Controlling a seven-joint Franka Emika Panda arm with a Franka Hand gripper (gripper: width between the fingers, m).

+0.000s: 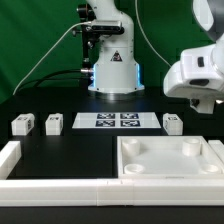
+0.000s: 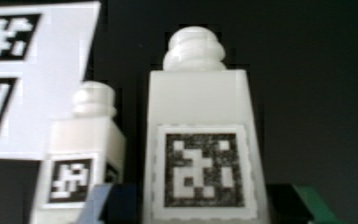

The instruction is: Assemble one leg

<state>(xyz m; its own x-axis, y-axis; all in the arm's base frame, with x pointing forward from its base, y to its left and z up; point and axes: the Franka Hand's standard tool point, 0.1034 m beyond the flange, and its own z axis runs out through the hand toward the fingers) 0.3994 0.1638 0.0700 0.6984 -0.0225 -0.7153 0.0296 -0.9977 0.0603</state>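
The leg [image 2: 202,130] is a white block with a rounded knob at one end and a black-and-white marker on its face. It sits between the fingers of the gripper [image 2: 197,203], which appear pressed against its sides, though the view is blurred. A second leg [image 2: 83,150] lies just beside it, near the marker board [image 2: 25,70]. The tray [image 1: 215,160] occupies the near right.

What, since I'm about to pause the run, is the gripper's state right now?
The gripper: closed, holding the leg between its fingers.
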